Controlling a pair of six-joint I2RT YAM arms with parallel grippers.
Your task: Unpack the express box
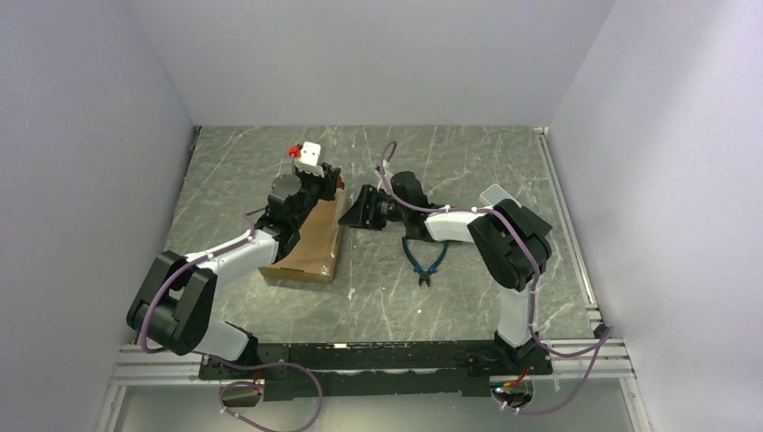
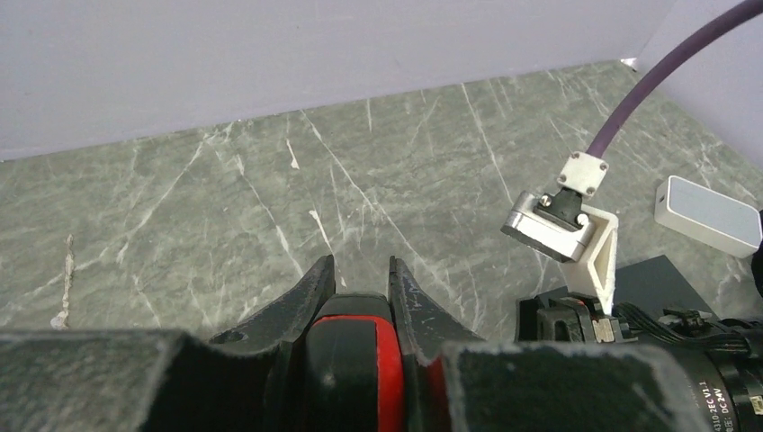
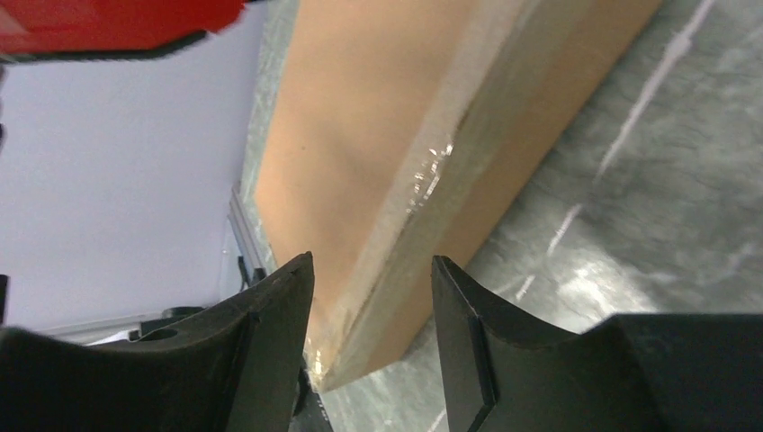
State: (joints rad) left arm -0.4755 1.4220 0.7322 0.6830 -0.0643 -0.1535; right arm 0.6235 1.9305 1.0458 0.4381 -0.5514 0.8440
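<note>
While my left gripper [image 2: 360, 263] clamped a red-and-black tool [image 2: 351, 342], my right gripper [image 3: 373, 261] stood parted at the two-o'clock corner of the express box [image 3: 360, 117]; a label [image 2: 740, 407] read "DC24V".

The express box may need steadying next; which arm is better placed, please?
Right, probably: the right gripper is open at the edge of the express box; the left gripper is shut on a red object.

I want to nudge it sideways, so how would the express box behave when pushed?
The express box lies flat and low, so it would probably slide, not tip. Its cardboard side looks fairly stiff. The glossy tape along its edge might prove slippery.
</note>
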